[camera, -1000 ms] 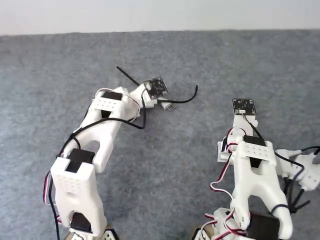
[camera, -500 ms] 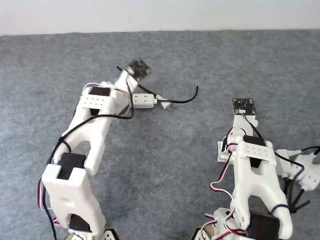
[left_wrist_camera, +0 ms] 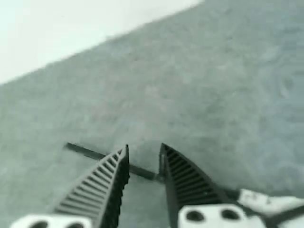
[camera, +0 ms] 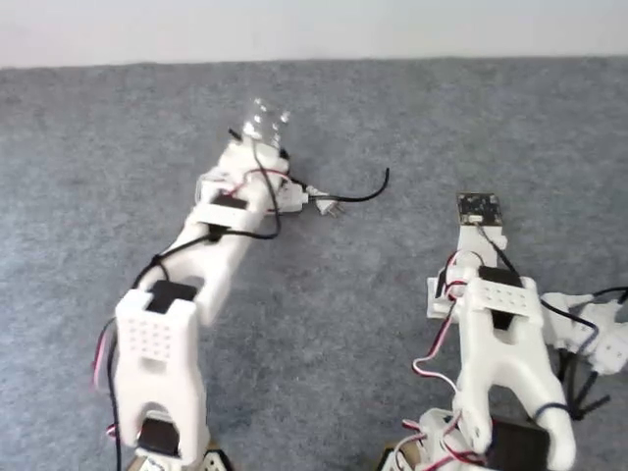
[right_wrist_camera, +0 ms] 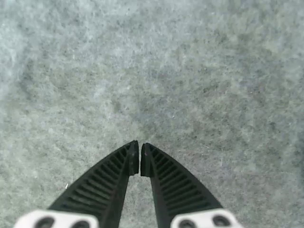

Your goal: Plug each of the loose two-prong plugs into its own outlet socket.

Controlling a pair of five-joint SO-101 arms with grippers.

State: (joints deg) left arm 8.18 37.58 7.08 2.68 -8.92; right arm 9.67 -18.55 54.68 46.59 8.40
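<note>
Work surface: a grey felt-like mat [camera: 392, 294] covers the table up to a pale wall. The white printed left arm [camera: 211, 265] is stretched far forward from its base, the links nearly in line, with its wrist over the mat a little left of centre and crossing above the outlet. The left gripper [left_wrist_camera: 144, 159] has its ribbed black fingers apart with a clear gap, and nothing is between them. In the left wrist view the tips sit over a short straight black cord [left_wrist_camera: 88, 152] that passes behind them on the mat. Contact with it cannot be judged. The white printed right arm [camera: 496, 334] is folded close to its base, well apart from the plug and the outlet. The right gripper [right_wrist_camera: 139, 161] has its fingertips together apart from a hairline slit and points at bare mat, gripping nothing. The white rectangular outlet block [camera: 287, 199] lies flat, partly hidden under the left arm's wrist. A curved black cord [camera: 365, 196] runs from beside the block and arcs away toward the far right. The small white two-prong plug [camera: 329, 207] lies just beside the block, with its prongs bare and not seated in any socket.
</note>
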